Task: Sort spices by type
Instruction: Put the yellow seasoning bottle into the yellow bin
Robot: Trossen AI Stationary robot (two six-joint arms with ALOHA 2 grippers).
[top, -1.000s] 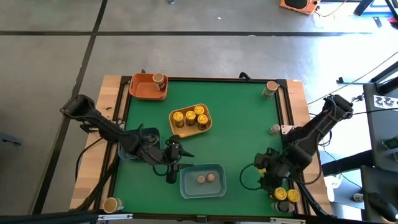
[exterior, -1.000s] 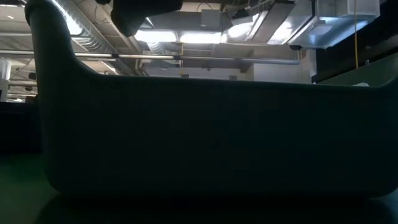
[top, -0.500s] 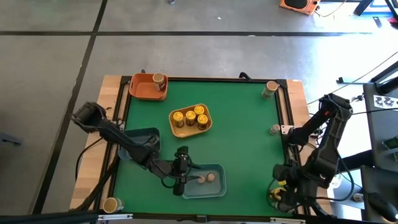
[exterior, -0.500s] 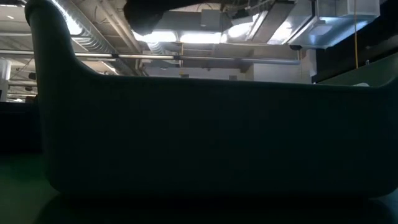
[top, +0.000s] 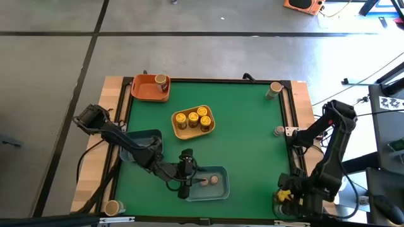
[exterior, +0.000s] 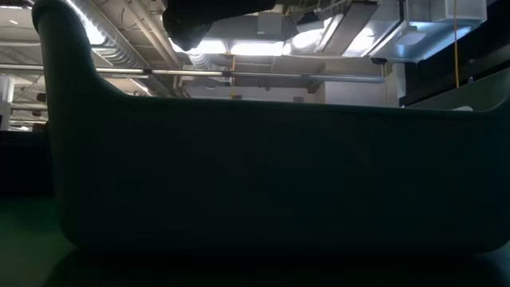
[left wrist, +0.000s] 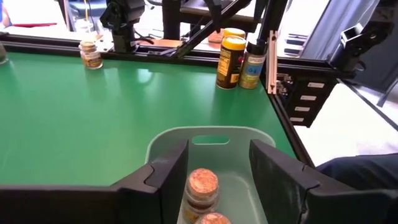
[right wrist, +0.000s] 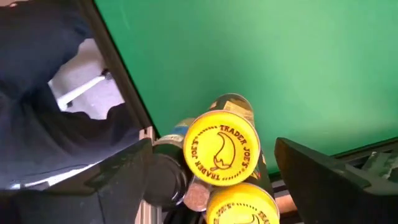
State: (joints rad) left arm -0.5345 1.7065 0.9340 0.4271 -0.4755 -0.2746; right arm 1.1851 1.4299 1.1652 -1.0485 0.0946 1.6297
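A blue tray [top: 218,191] near the table's front edge holds two tan-lidded spice jars [top: 203,182] [top: 214,180]. My left gripper [top: 190,179] reaches in over the tray's left end, open. In its wrist view the gripper [left wrist: 219,149] has a finger on either side of the jars [left wrist: 202,185], with room to spare. My right gripper [top: 289,199] hangs open, pointing down, over yellow-lidded jars [right wrist: 222,149] [right wrist: 241,202] standing at the table's near right corner.
A yellow tray [top: 210,127] with several yellow-lidded jars sits mid-table. An orange tray [top: 142,89] at the far left holds one jar [top: 161,81]. Single jars stand at the far right [top: 274,89], the right rail [top: 279,130] and the near left corner [top: 112,207]. The blue tray's wall [exterior: 263,183] fills the low view.
My left gripper has gone toward the table's right edge and a little down, coming in over the blue tray's left end, then slowed. My right gripper has swung toward the near edge, rolling as it went, and now hangs over the corner jars. The jars have not moved.
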